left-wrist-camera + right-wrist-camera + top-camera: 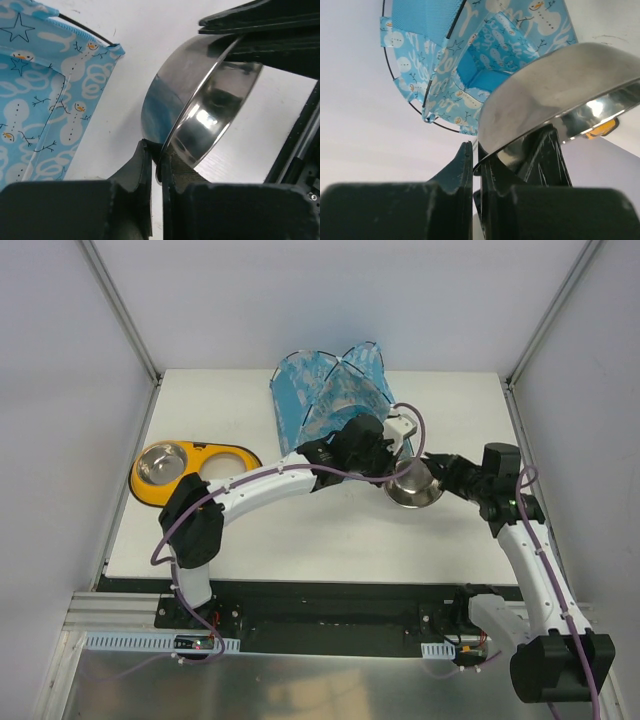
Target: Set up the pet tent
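My left gripper [156, 167] is almost fully closed, and its two fingers pinch the rim of the steel bowl [200, 110]. My right gripper [476, 162] is closed in the same way on the rim of this bowl, from the other side. The pet tent [330, 390] is at 12 o'clock on the table [300, 540], just behind the bowl. The yellow double bowl [225, 462] sits at 9 o'clock.
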Robot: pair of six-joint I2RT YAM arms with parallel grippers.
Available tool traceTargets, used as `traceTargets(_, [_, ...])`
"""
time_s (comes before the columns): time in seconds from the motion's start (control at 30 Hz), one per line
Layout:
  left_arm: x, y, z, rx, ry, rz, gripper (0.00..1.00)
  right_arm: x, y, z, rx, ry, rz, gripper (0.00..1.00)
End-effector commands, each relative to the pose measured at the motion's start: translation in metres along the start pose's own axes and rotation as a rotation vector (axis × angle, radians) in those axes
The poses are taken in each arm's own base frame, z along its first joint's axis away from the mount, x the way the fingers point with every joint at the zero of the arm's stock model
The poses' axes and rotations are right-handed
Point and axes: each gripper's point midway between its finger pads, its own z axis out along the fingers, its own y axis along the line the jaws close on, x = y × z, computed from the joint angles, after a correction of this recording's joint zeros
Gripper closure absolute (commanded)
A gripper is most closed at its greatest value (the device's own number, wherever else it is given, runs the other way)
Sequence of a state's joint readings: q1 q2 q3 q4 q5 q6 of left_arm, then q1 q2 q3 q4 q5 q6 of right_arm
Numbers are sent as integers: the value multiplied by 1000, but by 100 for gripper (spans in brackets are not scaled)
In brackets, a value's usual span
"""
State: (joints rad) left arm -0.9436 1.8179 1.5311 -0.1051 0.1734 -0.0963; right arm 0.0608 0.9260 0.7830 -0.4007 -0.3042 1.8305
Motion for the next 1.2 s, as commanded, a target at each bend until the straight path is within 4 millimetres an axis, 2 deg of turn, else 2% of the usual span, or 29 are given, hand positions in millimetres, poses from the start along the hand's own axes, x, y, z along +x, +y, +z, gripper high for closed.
traceTargets(0.0, [-26,10,-2,-51,-68,-21,100,21,-2,-8,51,99,140,94])
traceTargets(0.1, [-25,16,-5,-94,-62,-23,100,19,-10,-6,89,89,103,54])
traceTargets(0.13, [-24,20,-6,-116,-59,-24,100,19,-12,-6,101,85,86,36])
traceTargets(0.2, [-20,29,-10,-169,-44,-24,100,18,-15,-6,113,81,43,16])
traceTargets(0.23, [-18,33,-12,-200,-36,-25,100,20,-15,-7,113,87,22,11])
traceTargets(0.4, [7,58,-32,-312,34,-40,100,24,-8,-13,70,98,-39,6])
traceTargets(0.47, [27,75,-47,-363,68,-96,100,25,-1,-17,43,98,-66,6])
traceTargets(0.53, [42,88,-67,-393,78,-166,100,22,4,-20,22,89,-85,6])
traceTargets(0.63, [53,99,-114,-470,73,-213,100,16,7,-20,14,77,-92,6])
traceTargets(0.73, [77,113,-150,-563,90,-252,100,6,7,-17,17,47,-94,6])
traceTargets(0.8, [95,133,-175,-629,94,-342,100,0,6,-14,27,34,-85,6])
traceTargets(0.9, [119,155,-206,-705,87,-456,100,-7,8,-7,38,17,-93,7])
traceTargets(1.03, [129,175,-246,-809,41,-537,100,-14,8,1,58,-8,-99,8])
traceTargets(1.17, [147,203,-272,-895,33,-686,100,-21,8,8,74,-39,-142,9])
